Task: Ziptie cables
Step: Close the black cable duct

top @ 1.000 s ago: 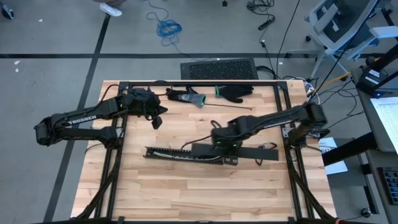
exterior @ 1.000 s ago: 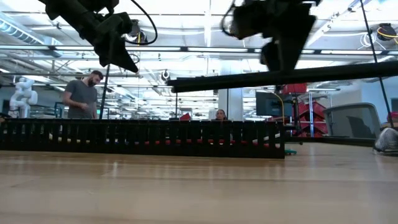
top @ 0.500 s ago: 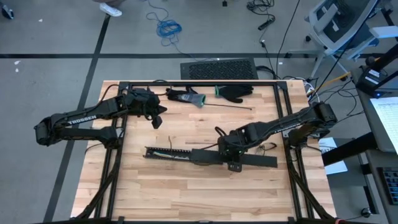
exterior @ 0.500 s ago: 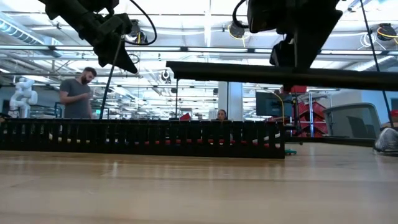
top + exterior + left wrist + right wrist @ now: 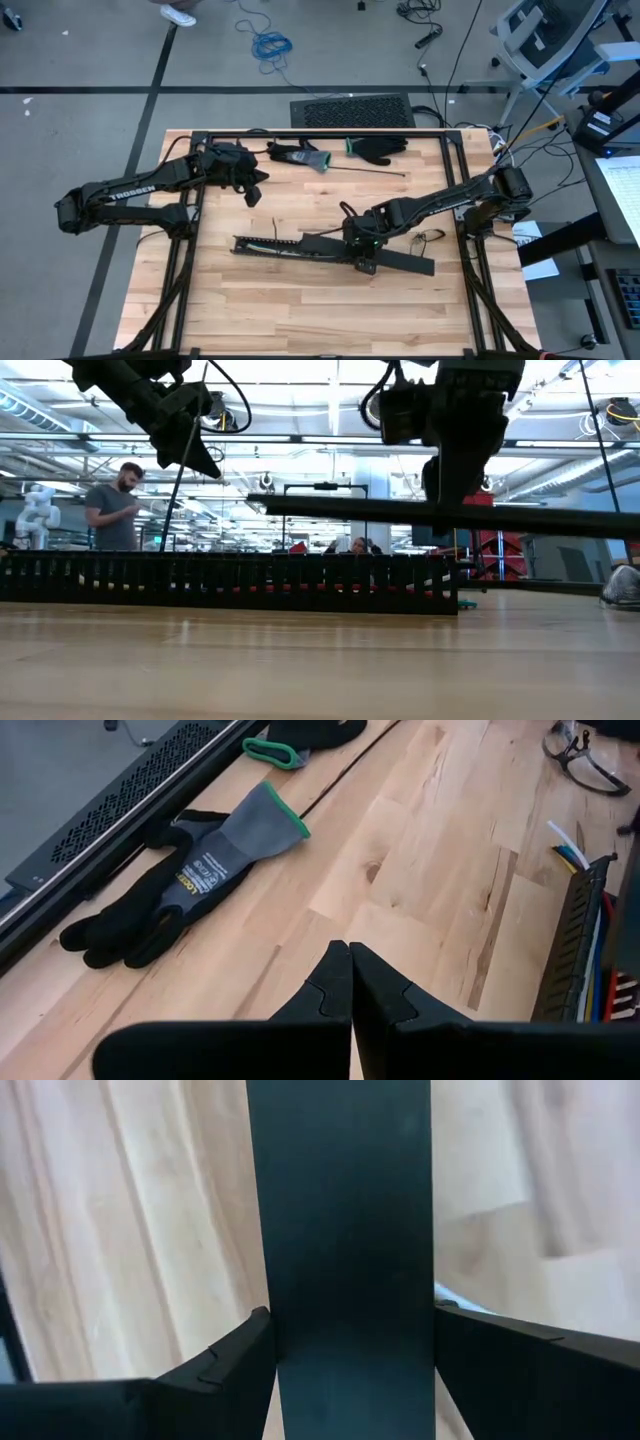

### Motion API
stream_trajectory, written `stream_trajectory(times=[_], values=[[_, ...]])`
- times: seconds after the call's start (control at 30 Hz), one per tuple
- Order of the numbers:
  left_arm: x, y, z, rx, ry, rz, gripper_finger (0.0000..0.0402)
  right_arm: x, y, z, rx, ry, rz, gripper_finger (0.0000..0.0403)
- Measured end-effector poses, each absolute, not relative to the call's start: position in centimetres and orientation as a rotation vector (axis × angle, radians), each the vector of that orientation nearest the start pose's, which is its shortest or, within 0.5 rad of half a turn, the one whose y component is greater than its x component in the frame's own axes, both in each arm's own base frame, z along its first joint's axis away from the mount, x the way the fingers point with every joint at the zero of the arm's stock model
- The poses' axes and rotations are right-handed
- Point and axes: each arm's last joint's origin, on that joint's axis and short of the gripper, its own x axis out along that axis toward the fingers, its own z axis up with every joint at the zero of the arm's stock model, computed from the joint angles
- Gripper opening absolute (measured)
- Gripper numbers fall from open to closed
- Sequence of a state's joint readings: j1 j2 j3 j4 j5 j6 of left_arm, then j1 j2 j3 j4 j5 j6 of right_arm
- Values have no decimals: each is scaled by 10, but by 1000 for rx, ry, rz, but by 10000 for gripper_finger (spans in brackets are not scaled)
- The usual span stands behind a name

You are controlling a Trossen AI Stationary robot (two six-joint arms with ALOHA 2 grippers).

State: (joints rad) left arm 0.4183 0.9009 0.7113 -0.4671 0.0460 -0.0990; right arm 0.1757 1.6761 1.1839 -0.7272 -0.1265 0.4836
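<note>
- The cables (image 5: pixel 596 982), thin coloured wires, lie inside the slotted duct (image 5: pixel 285 247) mid-bench; they look light and floppy, best pinched together as a bundle.
- The right gripper (image 5: pixel 366 258) clamps a flat black cover strip (image 5: pixel 340 1230), held just above the duct and cables.
- The left gripper (image 5: pixel 350 982), closed and empty, waits near the far left corner beside a glove (image 5: pixel 185 885).

Camera layout, four views.
High view looks straight down on the whole pale wooden plank tabletop (image 5: pixel 250 300); low view sits at tabletop height, facing level across it into the room. Both share the long black slotted plastic duct (image 5: pixel 290 247). Left wrist view looks past its tool (image 5: pixel 349 982) over the planks; right wrist view sits very close to a flat black plastic strip (image 5: pixel 340 1230).
</note>
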Motion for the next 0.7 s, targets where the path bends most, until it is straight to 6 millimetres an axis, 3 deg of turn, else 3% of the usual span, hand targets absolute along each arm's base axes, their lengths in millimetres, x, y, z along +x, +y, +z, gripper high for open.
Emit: stream_trajectory(times=[0.4,0.7], values=[[171,71,265,-259,611,381,0,323,61,205,364,1276,-28,229],[199,45,257,-220,627,189,0,330,58,192,312,1294,-6,230]])
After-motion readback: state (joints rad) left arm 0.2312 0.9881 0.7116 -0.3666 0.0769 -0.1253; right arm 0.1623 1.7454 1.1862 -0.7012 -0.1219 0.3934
